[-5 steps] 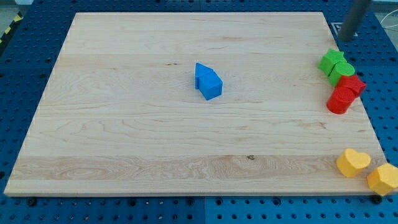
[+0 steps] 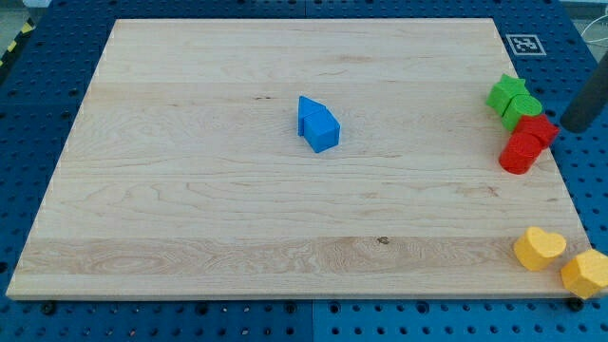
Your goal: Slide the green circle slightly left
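Green circle (image 2: 523, 109) sits at the frame's right edge, wedged between a green star (image 2: 505, 92) above-left and two red blocks (image 2: 525, 145) below. My tip (image 2: 573, 127), apparently just right of them, holds nothing.

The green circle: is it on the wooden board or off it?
On. The green circle sits at the wooden board's right edge, touching the green star and a red block; my tip is off the board, right.

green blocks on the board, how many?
2, touching at the view's right edge: green star, green circle just below-right of it. My tip sits right of them.
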Motion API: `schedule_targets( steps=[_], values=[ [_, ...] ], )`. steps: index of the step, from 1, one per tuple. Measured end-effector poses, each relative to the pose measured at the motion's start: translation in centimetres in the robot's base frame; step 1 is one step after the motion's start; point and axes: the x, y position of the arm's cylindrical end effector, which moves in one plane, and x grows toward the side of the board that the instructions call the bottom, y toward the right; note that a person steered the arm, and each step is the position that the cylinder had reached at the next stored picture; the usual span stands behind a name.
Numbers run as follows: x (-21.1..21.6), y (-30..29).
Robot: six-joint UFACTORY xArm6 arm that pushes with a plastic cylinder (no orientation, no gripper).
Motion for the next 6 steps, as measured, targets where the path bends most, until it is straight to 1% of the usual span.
schedule_targets(
  steps=[2, 3, 4, 5, 6],
  values=[
    [0.0, -6.2],
    [-0.7, -9.7],
    [-3.3, -13.1],
    [-4.2, -13.0],
    [-2.6, -10.6]
  ],
)
